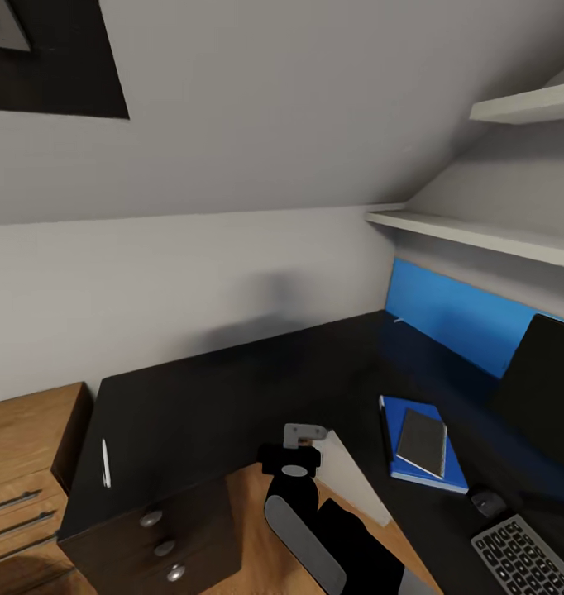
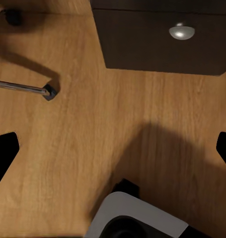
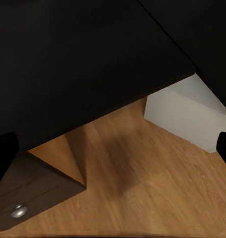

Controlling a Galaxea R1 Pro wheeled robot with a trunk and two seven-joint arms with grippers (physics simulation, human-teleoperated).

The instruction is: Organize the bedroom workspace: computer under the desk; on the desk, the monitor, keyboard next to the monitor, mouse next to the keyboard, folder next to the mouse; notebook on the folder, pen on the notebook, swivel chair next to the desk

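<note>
On the black desk [image 1: 232, 388] the white pen [image 1: 106, 463] lies near the left end, above the drawers. To the right, the grey notebook [image 1: 421, 442] rests on the blue folder [image 1: 435, 475], with the mouse [image 1: 486, 502], keyboard [image 1: 526, 555] and monitor [image 1: 542, 388] beyond. The white computer [image 1: 348, 475] stands under the desk, also seen as a white box [image 3: 187, 114]. My right arm [image 1: 294, 496] hangs over the desk's inner corner; the right gripper [image 3: 113, 148] is open and empty. My left gripper [image 2: 113, 148] is open over the floor, near a chrome leg of the swivel chair [image 2: 23, 88].
A light wooden drawer cabinet [image 1: 21, 463] stands left of the desk. Three drawers with silver knobs [image 1: 151, 519] sit below the pen. A blue wall panel [image 1: 456, 318] and white shelves [image 1: 480, 235] back the right wing. Wooden floor [image 2: 93, 148] lies below, with my base [image 2: 137, 220] close by.
</note>
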